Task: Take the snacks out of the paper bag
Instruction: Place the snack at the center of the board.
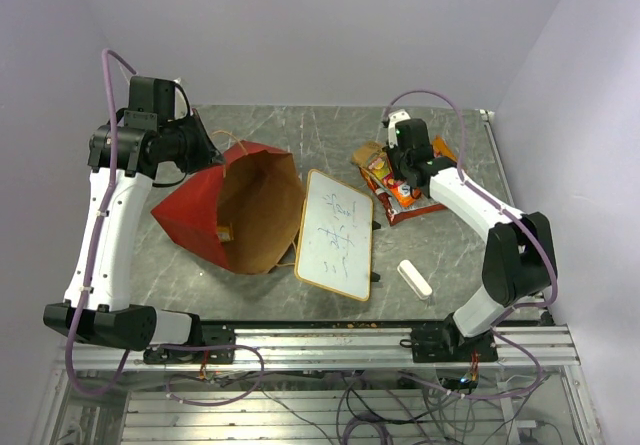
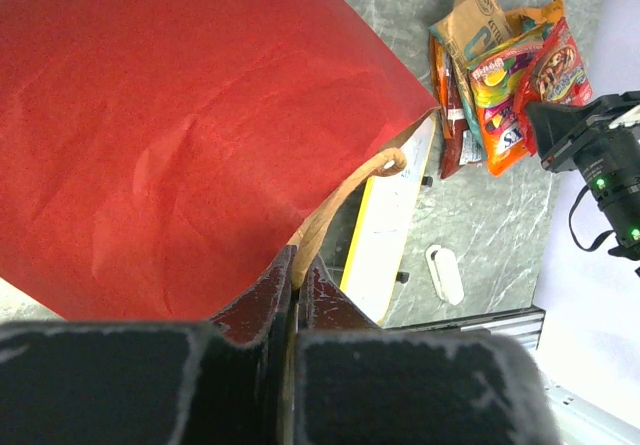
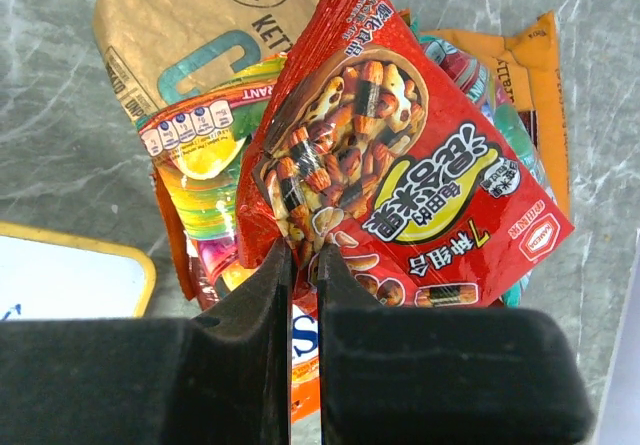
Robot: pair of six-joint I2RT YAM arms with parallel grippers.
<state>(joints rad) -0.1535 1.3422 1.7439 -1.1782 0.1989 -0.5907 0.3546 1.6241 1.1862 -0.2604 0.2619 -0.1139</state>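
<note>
step: setting snack on pile | left gripper [image 2: 295, 275] pinched shut on paper bag [image 2: 180, 125] rim | right gripper [image 3: 303, 265] clamped on red packet [image 3: 400, 175] over snacks [image 2: 495, 95] | next: release, fetch orange packet [image 1: 224, 232] (seemingly the last) inside bag

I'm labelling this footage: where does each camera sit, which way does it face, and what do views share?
Top external: above and behind, looking down on the grey marbled table; both white arms show.
Left wrist: on the left arm, facing across the red paper bag; the left gripper is shut on its rim.
Right wrist: looking down at the pile of colourful snack packets; the right gripper pinches a red crinkly packet.
Shared: all three show the pile and the wood-framed whiteboard.
</note>
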